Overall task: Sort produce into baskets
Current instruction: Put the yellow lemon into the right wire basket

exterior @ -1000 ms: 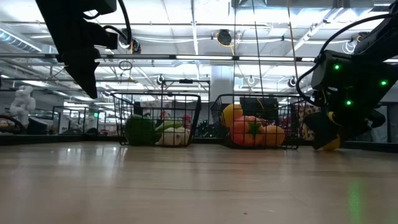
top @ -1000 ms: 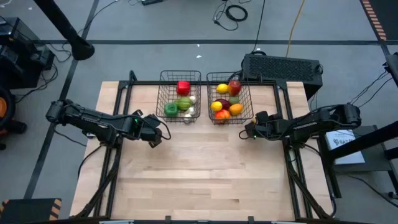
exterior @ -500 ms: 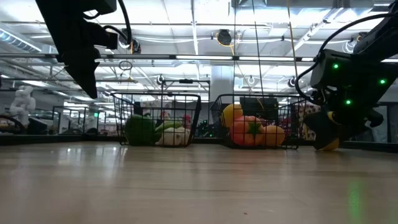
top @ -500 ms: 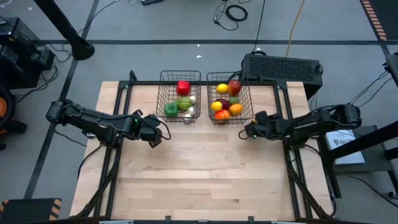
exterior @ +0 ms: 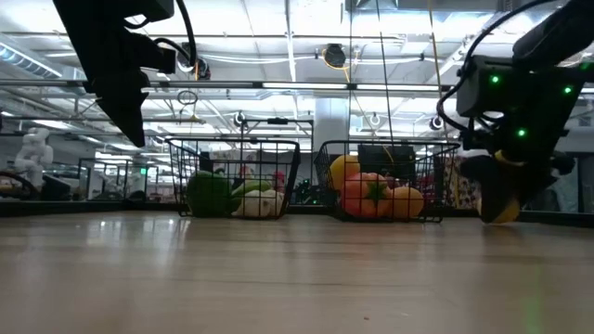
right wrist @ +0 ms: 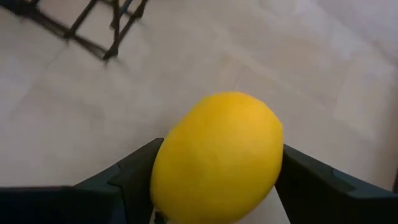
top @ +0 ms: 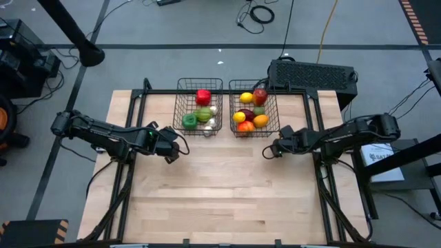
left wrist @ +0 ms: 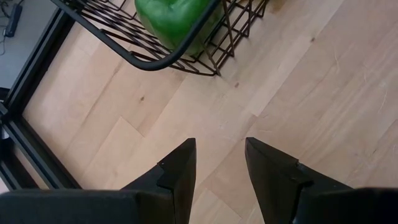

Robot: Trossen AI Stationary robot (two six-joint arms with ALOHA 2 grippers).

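Gripping a yellow lemon (right wrist: 217, 155) between its two dark fingers (right wrist: 134, 174), the right hand (top: 270, 150) hangs low over the wooden bench (top: 220, 200), just near and right of the right-hand wire basket (top: 254, 110); in the low view the lemon (exterior: 504, 210) peeks out under the hand (exterior: 501, 190), close to the bench top. That basket holds a lemon (top: 246, 97), a red apple (top: 260, 95), an orange (top: 261, 120) and other yellow, red and orange pieces. Beside it on the left, the second basket (top: 200, 107) carries a red pepper (top: 203, 96), green pieces (top: 189, 120) and small whitish bulbs (top: 213, 123). The left hand (top: 172, 154) waits above the bench near and left of this basket, its fingers (left wrist: 180, 168) parted with bare wood showing between them and nothing held; its wrist view looks onto the basket's corner (left wrist: 205, 59) and a green pepper (left wrist: 174, 22) inside. A black box (top: 313, 74) sits at the far right edge of the bench.
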